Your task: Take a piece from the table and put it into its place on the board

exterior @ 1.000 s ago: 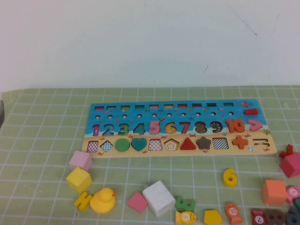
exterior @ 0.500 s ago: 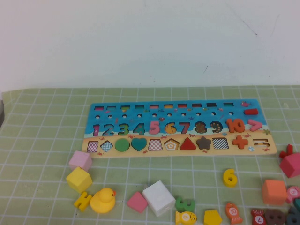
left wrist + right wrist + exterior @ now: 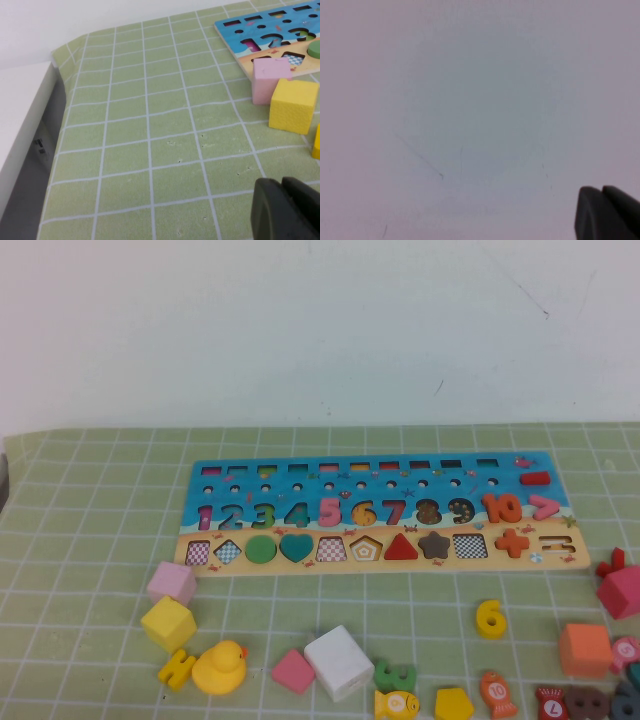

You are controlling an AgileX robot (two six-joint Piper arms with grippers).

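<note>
The puzzle board (image 3: 380, 510) lies flat in the middle of the green mat, with numbers and shapes in it and some checkered slots bare. Loose pieces lie in front of it: a pink cube (image 3: 172, 582), a yellow cube (image 3: 168, 624), a pink diamond (image 3: 293, 671), a white cube (image 3: 339, 661), a yellow 6 (image 3: 490, 618) and a yellow pentagon (image 3: 453, 704). Neither arm shows in the high view. My left gripper (image 3: 283, 186) is shut and empty, low over the mat near the pink cube (image 3: 270, 80) and yellow cube (image 3: 294, 105). My right gripper (image 3: 601, 192) is shut, facing the blank wall.
A yellow duck (image 3: 220, 667), a yellow fish (image 3: 397, 704), an orange cube (image 3: 584, 649) and a magenta block (image 3: 622, 590) lie near the front and right edges. The mat's left edge meets a white ledge (image 3: 20, 130).
</note>
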